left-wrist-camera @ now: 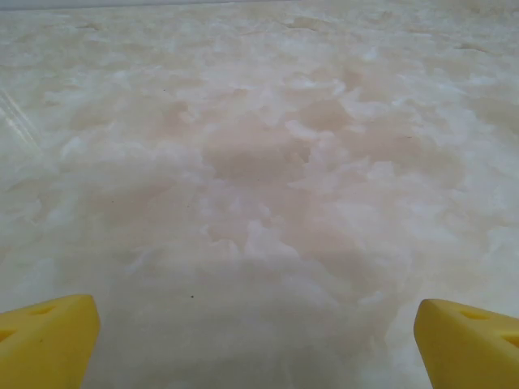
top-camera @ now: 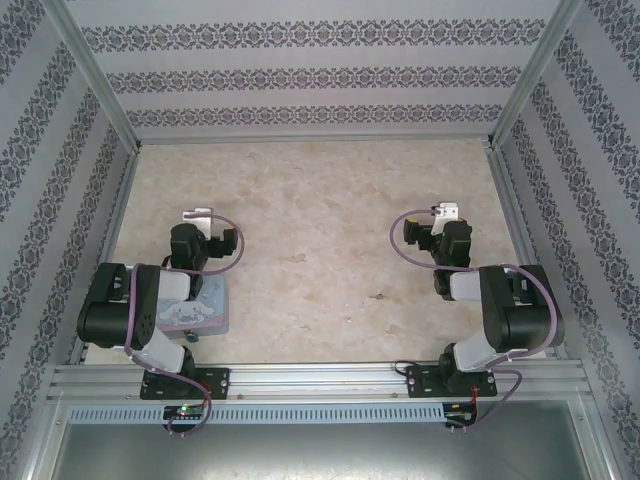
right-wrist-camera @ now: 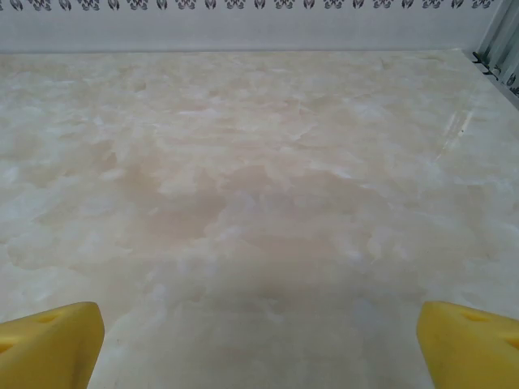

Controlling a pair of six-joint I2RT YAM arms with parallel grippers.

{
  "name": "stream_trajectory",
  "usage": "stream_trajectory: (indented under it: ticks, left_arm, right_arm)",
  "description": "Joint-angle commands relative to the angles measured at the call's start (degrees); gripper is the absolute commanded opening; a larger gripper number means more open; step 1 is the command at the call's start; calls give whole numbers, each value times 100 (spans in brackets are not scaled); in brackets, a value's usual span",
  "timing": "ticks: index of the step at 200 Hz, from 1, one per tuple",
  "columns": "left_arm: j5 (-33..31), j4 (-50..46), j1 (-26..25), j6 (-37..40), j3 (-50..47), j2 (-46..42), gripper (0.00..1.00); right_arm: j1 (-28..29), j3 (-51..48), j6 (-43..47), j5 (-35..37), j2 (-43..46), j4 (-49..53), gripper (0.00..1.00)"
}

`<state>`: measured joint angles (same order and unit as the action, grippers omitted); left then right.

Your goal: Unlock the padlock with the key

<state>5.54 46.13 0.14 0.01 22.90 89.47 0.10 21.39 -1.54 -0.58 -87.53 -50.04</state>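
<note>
Two yellow fingertips (left-wrist-camera: 49,340) poke in from the bottom corners of the left wrist view, cut off by the frame and standing wide apart, so the left gripper (left-wrist-camera: 255,344) is spread with bare marbled table (left-wrist-camera: 268,162) between its tips. The right gripper (right-wrist-camera: 259,344) is the same in its own wrist view: tips far apart, nothing between them. From above, the folded left arm (top-camera: 130,305) hides much of a pastel cartoon tin (top-camera: 210,305) lying at about 8 o'clock on the table, so that just its 3 o'clock part shows. A small dark bluish bit (top-camera: 190,338) sits at the tin's 6 o'clock edge, just beside the arm's base. It is too small to say whether it is the padlock, and I cannot tell where the padlock lies. A brownish speck (top-camera: 378,295) marks the table just toward 5 o'clock of centre, too tiny to identify. The right arm (top-camera: 510,310) is folded at 4 o'clock, well apart from the tin. Patterned walls (top-camera: 300,75) enclose the table from 9 through 12 to 3 o'clock.
</note>
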Motion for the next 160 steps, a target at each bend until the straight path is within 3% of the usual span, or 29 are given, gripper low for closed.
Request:
stream_trajectory:
  ticks: [1, 160]
  left_arm:
    - [-116, 29, 74, 5, 139, -9, 99]
    - [-150, 10, 74, -19, 154, 3, 100]
  right_arm:
    - [-41, 50, -39, -117, 60, -239, 98]
    - [-98, 83, -103, -199, 39, -203, 98]
